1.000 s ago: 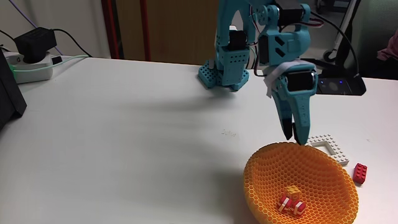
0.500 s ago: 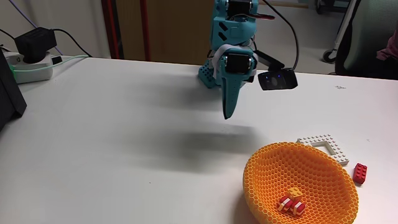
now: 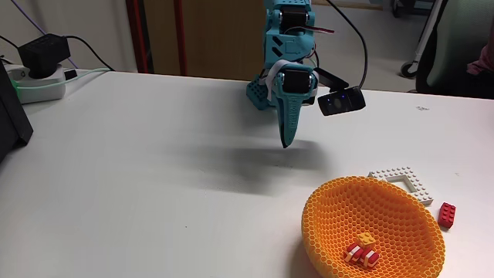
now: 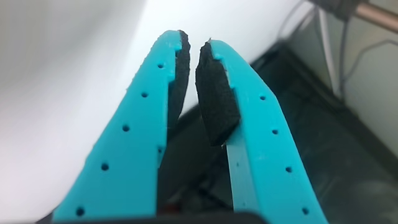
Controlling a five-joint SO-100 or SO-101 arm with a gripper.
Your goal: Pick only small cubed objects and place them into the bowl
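Since a second ago our gripper point(image 3: 287, 142) has swung away from the bowl point(image 3: 337, 202) toward the arm's base; its fingers point(image 4: 214, 99) sit nearly closed, empty; we judge the job finished, so retreating high avoids clipping the rim; inside lie all three small cubed objects point(image 3: 362, 248); red brick point(image 3: 446, 215) stays on the surface point(image 3: 139, 170).

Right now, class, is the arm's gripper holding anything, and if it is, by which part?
Nothing is held. In the wrist view the gripper has its foam pads nearly together with an empty gap. The three small cubes lie in the orange bowl.
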